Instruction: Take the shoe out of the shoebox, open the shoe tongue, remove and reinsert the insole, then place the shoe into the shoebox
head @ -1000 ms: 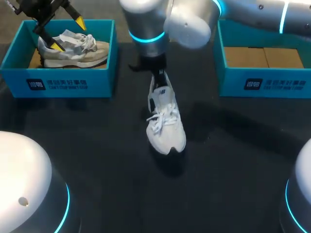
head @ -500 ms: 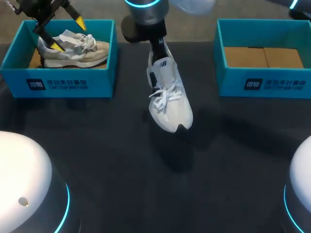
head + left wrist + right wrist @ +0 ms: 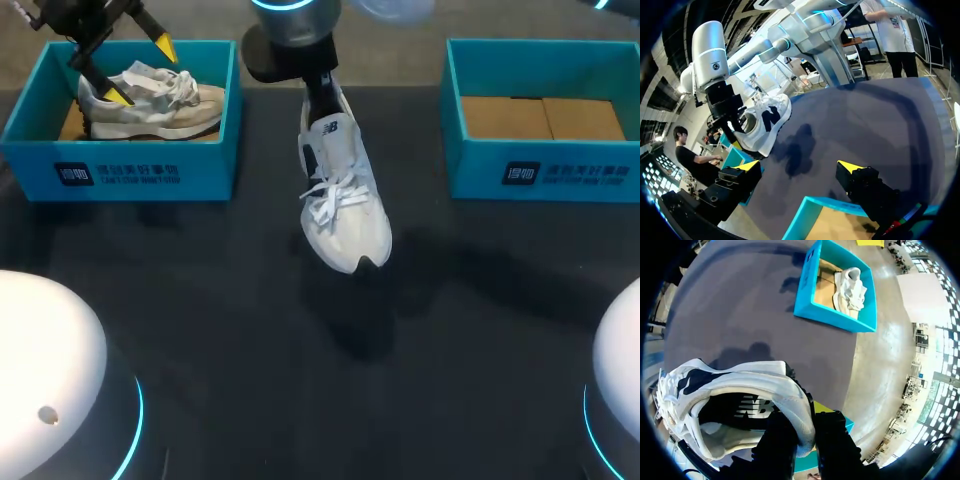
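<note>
Shoe (image 3: 340, 200), white with dark side panels and white laces, hangs toe-down above the dark table (image 3: 250, 350) in the head view, between the two teal boxes, with its shadow lying apart from the toe. The right gripper (image 3: 322, 95) pinches its heel from above. A dark logo shows on the side of the shoe. The left shoebox (image 3: 120, 175) holds a beige shoe (image 3: 150, 105), and the left gripper (image 3: 142, 72) hovers over it with its yellow tips spread wide. The right shoebox (image 3: 545, 175) shows its brown cardboard floor. Both boxes carry a white logo and lines of dark print on the front wall. In the left wrist view, the left gripper (image 3: 800, 166) stands wide apart above the teal rim of the left shoebox (image 3: 805, 210), holding nothing, and ahead of it the shoe (image 3: 765, 125) dangles from the right gripper (image 3: 735, 125). In the right wrist view, the right gripper (image 3: 805, 432) clamps the heel collar of the shoe (image 3: 740, 390) between its two black fingers, a logo showing inside the shoe. Well beyond it lies the left shoebox (image 3: 830, 320) with the beige shoe (image 3: 850, 287).
</note>
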Controlling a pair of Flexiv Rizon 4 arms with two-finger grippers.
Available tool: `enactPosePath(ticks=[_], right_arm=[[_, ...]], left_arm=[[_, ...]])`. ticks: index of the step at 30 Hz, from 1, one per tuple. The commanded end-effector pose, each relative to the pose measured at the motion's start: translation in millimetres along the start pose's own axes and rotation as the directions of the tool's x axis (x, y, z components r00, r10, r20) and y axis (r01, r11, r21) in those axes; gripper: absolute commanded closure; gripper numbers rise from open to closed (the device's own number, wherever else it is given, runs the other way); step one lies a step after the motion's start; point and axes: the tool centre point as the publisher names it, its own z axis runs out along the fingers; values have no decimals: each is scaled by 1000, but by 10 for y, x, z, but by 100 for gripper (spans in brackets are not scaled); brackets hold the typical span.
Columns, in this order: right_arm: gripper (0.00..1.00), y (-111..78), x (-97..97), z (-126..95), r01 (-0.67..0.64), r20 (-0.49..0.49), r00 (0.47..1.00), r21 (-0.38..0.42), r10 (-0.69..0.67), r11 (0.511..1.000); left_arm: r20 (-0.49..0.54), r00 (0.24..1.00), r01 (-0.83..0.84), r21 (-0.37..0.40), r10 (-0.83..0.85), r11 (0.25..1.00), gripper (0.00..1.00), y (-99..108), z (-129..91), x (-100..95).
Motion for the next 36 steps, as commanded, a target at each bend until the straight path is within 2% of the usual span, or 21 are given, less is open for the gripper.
enactPosePath(ticks=[1,4,7,12,18,24,30,36], right_arm=[[100,-9,-6,-11,1,-1,1000,-1,-1,1000],[100,-9,-6,-11,1,-1,1000,-1,-1,1000],[100,-184,-118,63,3,-11,1000,4,-3,1000],[100,-598,-348,227,36,-30,999,25,-35,999],[100,-1197,-619,421,36,-76,997,49,-33,998],[100,-1717,-851,517,-8,-130,992,9,9,1000],[100,-2147,-967,472,-29,-143,990,-65,19,997],[100,-2468,-932,433,-45,-134,990,-88,33,995]], left_arm=[[-3,1000,0,-2,0,1000,0,-7,-4,1],[-3,1000,0,-2,0,1000,0,-7,-4,1],[-3,1000,0,-2,0,1000,0,-7,-4,1],[-3,1000,0,-2,0,1000,0,-7,-4,1],[-3,1000,0,-2,0,1000,0,-7,-4,1],[-3,1000,0,-2,0,1000,0,-7,-4,1],[-3,1000,0,-2,0,1000,0,-7,-4,1],[-3,1000,0,-2,0,1000,0,-7,-4,1]])
